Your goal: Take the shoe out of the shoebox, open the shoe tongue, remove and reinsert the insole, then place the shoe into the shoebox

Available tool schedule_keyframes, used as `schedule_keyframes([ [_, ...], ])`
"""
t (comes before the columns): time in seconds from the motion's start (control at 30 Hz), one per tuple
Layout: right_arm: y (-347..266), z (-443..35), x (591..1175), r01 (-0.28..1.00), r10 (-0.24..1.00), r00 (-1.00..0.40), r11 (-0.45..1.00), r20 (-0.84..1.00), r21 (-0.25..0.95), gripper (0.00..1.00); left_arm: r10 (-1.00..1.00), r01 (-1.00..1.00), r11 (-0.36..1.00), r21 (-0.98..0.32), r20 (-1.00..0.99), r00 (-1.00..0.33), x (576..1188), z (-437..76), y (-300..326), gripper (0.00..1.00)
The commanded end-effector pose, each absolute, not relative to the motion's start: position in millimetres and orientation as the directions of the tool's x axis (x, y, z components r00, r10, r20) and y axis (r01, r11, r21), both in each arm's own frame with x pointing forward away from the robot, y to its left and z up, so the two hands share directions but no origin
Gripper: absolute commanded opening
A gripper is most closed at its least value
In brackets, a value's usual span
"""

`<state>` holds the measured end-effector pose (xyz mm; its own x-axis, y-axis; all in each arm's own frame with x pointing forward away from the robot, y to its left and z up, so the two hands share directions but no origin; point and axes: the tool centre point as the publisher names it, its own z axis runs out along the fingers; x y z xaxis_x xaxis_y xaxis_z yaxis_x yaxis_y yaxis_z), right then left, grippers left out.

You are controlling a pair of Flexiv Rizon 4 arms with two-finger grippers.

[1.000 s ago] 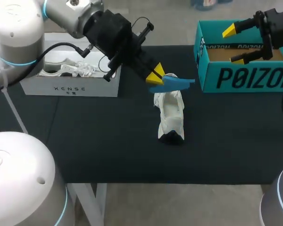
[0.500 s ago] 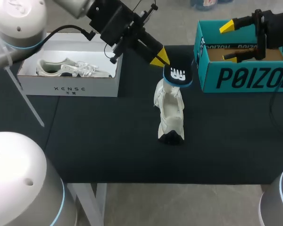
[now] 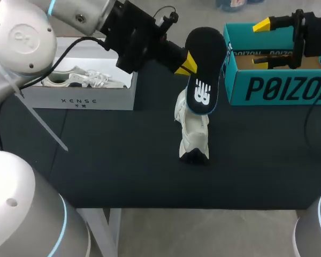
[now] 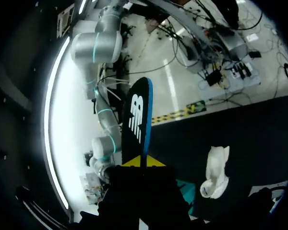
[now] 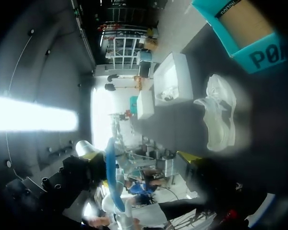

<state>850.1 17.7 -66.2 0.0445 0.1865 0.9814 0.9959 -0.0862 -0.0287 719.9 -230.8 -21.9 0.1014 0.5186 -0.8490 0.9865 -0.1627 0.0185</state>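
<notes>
The black insole (image 3: 203, 69) is held in the air over the white shoe (image 3: 193, 131), which is lying on the desk (image 3: 123, 160). The left gripper (image 3: 186, 64) is pinching the insole's edge. The right gripper (image 3: 261, 43) is hovering, fingers apart, over the teal shoebox (image 3: 273, 88).

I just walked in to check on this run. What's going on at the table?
The left claw is clamped on the black insole, holding it in the air over the white shoe, which sits on the dark table. So the insole is out of the shoe. The right claw hovers open and empty over the teal shoebox. A second shoe lies in the white box.
</notes>
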Motion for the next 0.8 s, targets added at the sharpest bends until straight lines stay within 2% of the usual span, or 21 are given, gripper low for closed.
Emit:
schedule_keyframes([
  [0.03,24.7,-54.2,847.4,0.996,0.185,0.025,-0.085,0.982,-0.010,0.99,0.462,0.994,-0.101,-0.028,-0.887,0.022,713.9,-31.4,-236.8,0.00],
  [0.13,29.0,-49.4,845.7,0.997,0.171,0.010,-0.075,0.985,0.003,0.99,0.422,0.990,-0.068,-0.122,-0.903,-0.082,713.5,-31.2,-242.5,0.00],
  [0.3,36.1,-48.5,841.1,0.998,0.175,-0.025,-0.049,0.984,0.034,1.00,0.458,0.994,-0.086,-0.073,-0.888,-0.026,716.8,-33.2,-247.8,0.00],
  [0.43,42.0,-50.3,836.2,0.999,0.169,-0.024,-0.026,0.985,0.029,0.93,0.477,0.993,-0.098,-0.061,-0.879,-0.007,722.7,-37.4,-253.7,0.00],
  [0.6,53.1,-51.7,828.2,0.999,0.173,-0.036,0.004,0.984,0.036,0.93,0.494,0.994,-0.098,-0.055,-0.869,0.001,736.2,-41.7,-266.6,0.00],
  [0.8,64.8,-51.6,823.6,0.999,0.172,-0.047,0.033,0.984,0.042,0.87,0.505,0.994,-0.097,-0.045,-0.863,0.010,754.4,-45.2,-281.9,0.00],
])
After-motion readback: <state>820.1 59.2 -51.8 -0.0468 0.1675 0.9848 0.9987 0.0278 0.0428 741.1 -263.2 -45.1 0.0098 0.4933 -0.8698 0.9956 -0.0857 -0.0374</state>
